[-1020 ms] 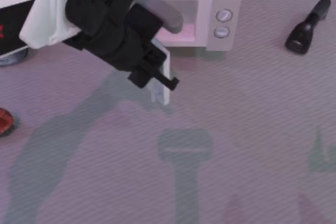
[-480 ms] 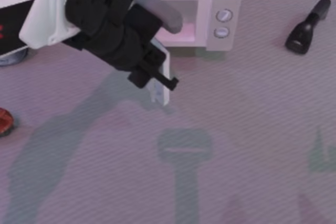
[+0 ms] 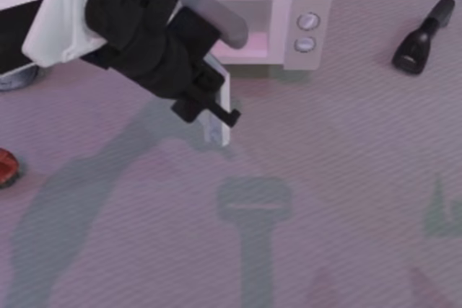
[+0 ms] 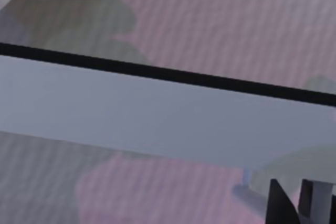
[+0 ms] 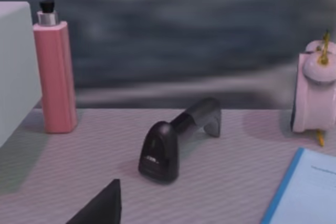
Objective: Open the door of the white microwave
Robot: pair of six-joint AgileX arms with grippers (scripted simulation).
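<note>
**A:** At the far edge of the table, a little left of centre in the top view, stands the white microwave point(image 3: 289, 16), and its door point(image 3: 220, 110) is already swung out towards the near side, edge-on to the camera. The pale pink cavity behind it is exposed.

**B:** So how much of the job is left?

**A:** Little, by my judgement. The door stands roughly square to the front, so the opening looks done or nearly so; what remains is perhaps a last bit of swing and letting go.

**B:** And the grippers?

**A:** The left gripper point(image 3: 209, 110) sits right at the door's free edge, black fingers alongside the panel. Whether they clamp the handle or merely hook it, I cannot tell. Its wrist view shows only a broad pale band with a dark edge, probably the door close up, and a finger point(image 4: 278, 205) in one corner.

**B:** The right arm?

**A:** Out of the top view, parked; its own gripper is hardly seen. Its wrist camera looks at a black barcode scanner point(image 5: 173, 142), a pink bottle point(image 5: 54, 72) and a pink alarm clock point(image 5: 316, 93). The handle itself is hidden behind the left arm.
</note>
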